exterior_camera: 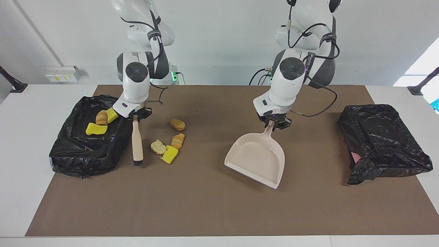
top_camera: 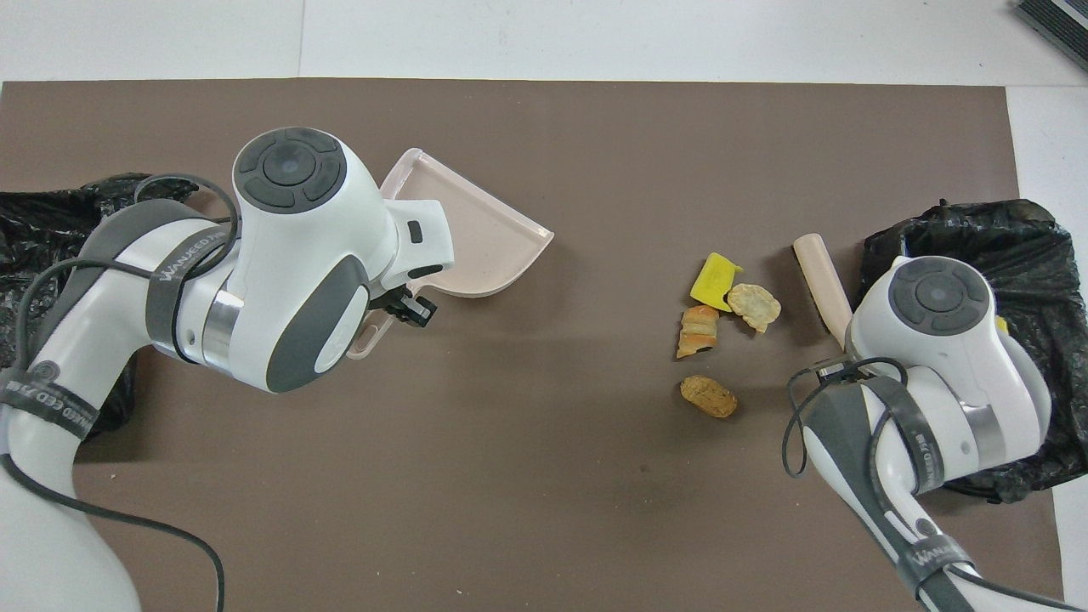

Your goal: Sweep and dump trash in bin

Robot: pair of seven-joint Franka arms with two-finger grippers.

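Four pieces of trash lie on the brown mat toward the right arm's end: a tan lump (exterior_camera: 177, 124) (top_camera: 708, 397), an orange bread piece (exterior_camera: 178, 140) (top_camera: 699, 331), a pale bread lump (exterior_camera: 158, 146) (top_camera: 753, 306) and a yellow wedge (exterior_camera: 169, 155) (top_camera: 712, 279). Three more pieces (exterior_camera: 101, 118) lie in the black-bagged bin (exterior_camera: 79, 154) (top_camera: 1033, 246) beside them. My right gripper (exterior_camera: 135, 117) is shut on the beige brush (exterior_camera: 137, 140) (top_camera: 820, 272), bristles down between bin and trash. My left gripper (exterior_camera: 273, 124) is shut on the beige dustpan's (exterior_camera: 257, 157) (top_camera: 476, 246) handle, mid-table.
A second black-bagged bin (exterior_camera: 380, 140) (top_camera: 51, 204) stands at the left arm's end of the mat, something pink showing under its bag. Bare brown mat (exterior_camera: 205, 206) lies between the trash and the dustpan and farther from the robots. White table (exterior_camera: 20, 137) surrounds the mat.
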